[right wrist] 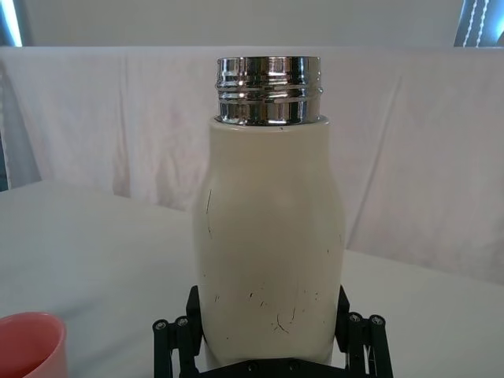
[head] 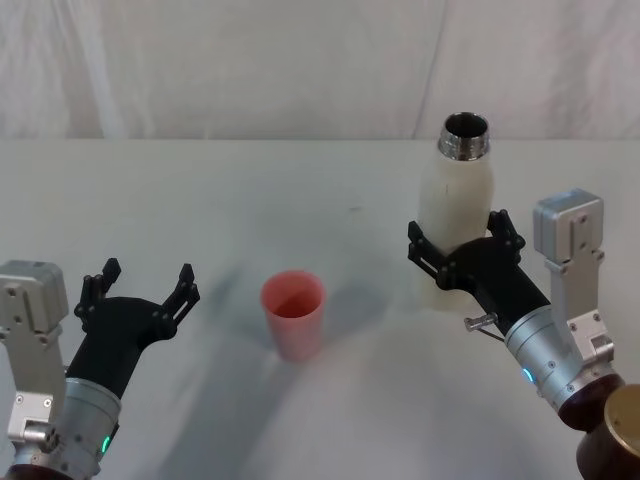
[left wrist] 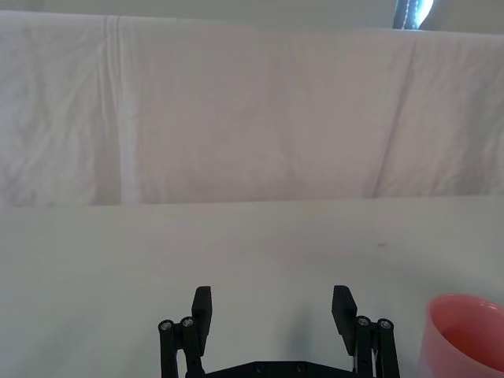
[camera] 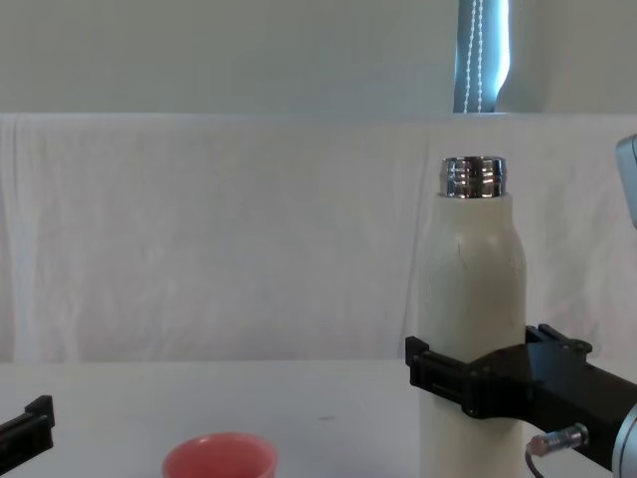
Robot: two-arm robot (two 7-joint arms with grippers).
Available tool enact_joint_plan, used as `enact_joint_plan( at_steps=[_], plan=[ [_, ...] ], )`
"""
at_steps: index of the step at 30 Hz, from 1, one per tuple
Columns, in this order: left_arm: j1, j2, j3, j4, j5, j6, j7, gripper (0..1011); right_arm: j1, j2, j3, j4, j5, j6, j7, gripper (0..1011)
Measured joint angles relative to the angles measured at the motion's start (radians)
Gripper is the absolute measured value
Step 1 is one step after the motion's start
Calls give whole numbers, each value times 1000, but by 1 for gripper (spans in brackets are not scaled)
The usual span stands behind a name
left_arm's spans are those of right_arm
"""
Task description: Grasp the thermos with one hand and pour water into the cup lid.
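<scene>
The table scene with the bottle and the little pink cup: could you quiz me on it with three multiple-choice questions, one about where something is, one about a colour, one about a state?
1. Where is the cup lid?
A. Between the two end effectors
B. On top of the thermos
C. Behind the thermos, by the cloth

2. What colour is the thermos body?
A. Blue
B. Cream-white
C. Black

3. What is the right end effector doing?
A. Hanging over the cup
B. Lying flat on the table
C. Its fingers stand on both sides of the upright thermos

Answers:
1 A: in the head view the cup lid stands between the left end effector and the right one.
2 B: its cream-white body carries a shiny steel neck.
3 C: the right wrist view shows a black finger at each side of the thermos's lower body.
</scene>
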Motion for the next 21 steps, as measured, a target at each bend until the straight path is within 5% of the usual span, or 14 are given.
enact_joint_plan(
  at_steps=[21],
  plan=[
    [0,0,0,0,0,0,0,1001,11,22,-32,-34,-84,22,-14,947]
  ],
)
